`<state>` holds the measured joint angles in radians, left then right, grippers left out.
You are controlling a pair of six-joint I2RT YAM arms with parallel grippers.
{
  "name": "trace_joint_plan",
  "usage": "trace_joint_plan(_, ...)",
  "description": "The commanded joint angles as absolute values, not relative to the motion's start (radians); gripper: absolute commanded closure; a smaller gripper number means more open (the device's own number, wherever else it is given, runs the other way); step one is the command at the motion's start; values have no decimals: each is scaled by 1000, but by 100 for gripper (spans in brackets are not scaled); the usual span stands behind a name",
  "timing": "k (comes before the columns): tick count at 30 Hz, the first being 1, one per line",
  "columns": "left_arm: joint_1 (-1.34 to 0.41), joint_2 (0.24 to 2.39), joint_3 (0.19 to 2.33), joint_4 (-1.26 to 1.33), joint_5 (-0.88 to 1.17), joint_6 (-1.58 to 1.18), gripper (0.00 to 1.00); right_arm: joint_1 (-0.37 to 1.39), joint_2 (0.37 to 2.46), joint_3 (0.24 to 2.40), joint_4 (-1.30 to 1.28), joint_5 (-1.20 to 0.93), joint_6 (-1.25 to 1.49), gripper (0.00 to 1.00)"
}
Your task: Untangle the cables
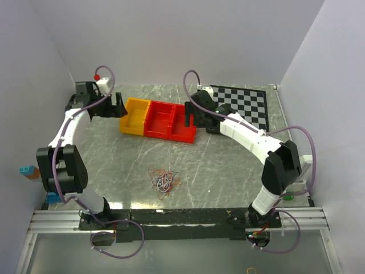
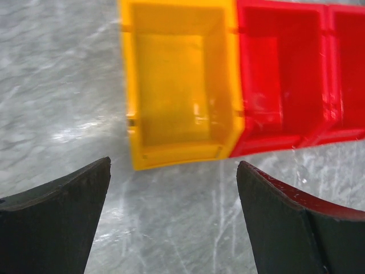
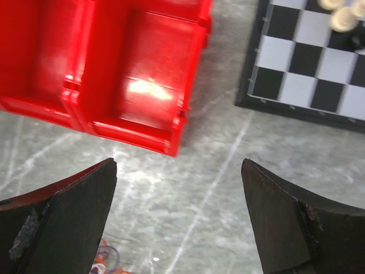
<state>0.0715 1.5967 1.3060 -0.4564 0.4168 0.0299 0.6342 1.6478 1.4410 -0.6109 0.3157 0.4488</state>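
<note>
- Your left arm (image 1: 69,124) rises from its base at the near edge, folds sharply at the elbow and reaches along the left side to the far part of the counter (image 1: 228,165). Its wrist slants down and points right.
- The left claw (image 1: 120,105) hangs just beside the left end of the yellow bin (image 1: 135,117). Its jaws stand wide apart with nothing between them.
- Your right arm (image 1: 245,132) arches up from the near right corner and sweeps leftward, its wrist close to the near left corner of the chessboard (image 1: 242,105).
- The right claw (image 1: 188,116) sits at the right end of the two red bins (image 1: 181,136), its jaws spread wide and gripping nothing.
- The three bins form one touching row, yellow on the left.
- The cables (image 1: 163,180) lie in a loose clump of orange-red, white and dark loops on the counter. They are toward the near edge, between the two arm bases, and well apart from both claws and the bins.
- In your right wrist view a few of those loops show at the bottom edge, beside the left finger.
- Pale chess pieces (image 3: 342,17) stand on the board.
</note>
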Motion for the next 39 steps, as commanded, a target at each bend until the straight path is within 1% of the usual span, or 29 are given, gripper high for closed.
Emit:
trace_joint_plan(1,133,1609,1374,-492,502,17,3,638,1713,1546,-534,255,475,4)
trace_joint_plan(10,143,1559,1338,-518,483,49,3,669,2000,1808,-560,216,503,7)
trace_joint_plan(16,169,1563,1361,-555,511,52,3,672,2169,1994,-620,222,512,11)
trace_joint_plan(18,172,1566,1368,-563,518,54,3,672,2213,2046,-653,222,523,14)
trace_joint_plan(22,172,1568,1382,-572,544,51,3,672,2249,2065,-650,206,531,27)
trace_joint_plan(26,172,1575,1397,-584,548,51,3,681,2255,2040,-652,198,537,48)
trace_joint_plan(28,172,1578,1404,-586,537,54,3,686,2235,1991,-635,190,543,55)
trace_joint_plan(34,172,1594,1416,-578,514,51,3,703,2109,1745,-552,163,574,78)
trace_joint_plan(36,172,1594,1420,-575,514,49,3,713,2066,1672,-540,161,581,83)
trace_joint_plan(39,172,1586,1419,-571,517,51,3,732,1997,1557,-514,158,595,87)
